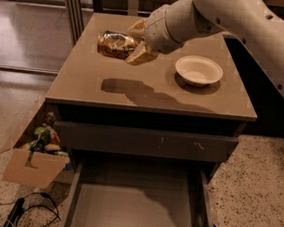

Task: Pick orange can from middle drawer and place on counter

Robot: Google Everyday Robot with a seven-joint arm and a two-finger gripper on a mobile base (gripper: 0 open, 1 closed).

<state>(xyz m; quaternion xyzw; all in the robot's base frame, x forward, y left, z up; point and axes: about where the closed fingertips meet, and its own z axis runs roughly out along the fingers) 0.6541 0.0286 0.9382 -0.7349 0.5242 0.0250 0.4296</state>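
Note:
My gripper (134, 43) is shut on the orange can (114, 44), a mottled orange-gold and brown can held on its side in the air above the left half of the counter (133, 97). Its shadow falls on the counter in front of it. One finger (140, 56) shows below the can and one above. The middle drawer (135, 210) is pulled open at the bottom of the view, with a bare dark grey floor.
A white bowl (199, 70) sits on the right half of the counter. A shut scratched drawer front (144, 142) lies under the counter edge. A cardboard box (35, 153) of items stands on the floor at left, with cables (17, 209) beside it.

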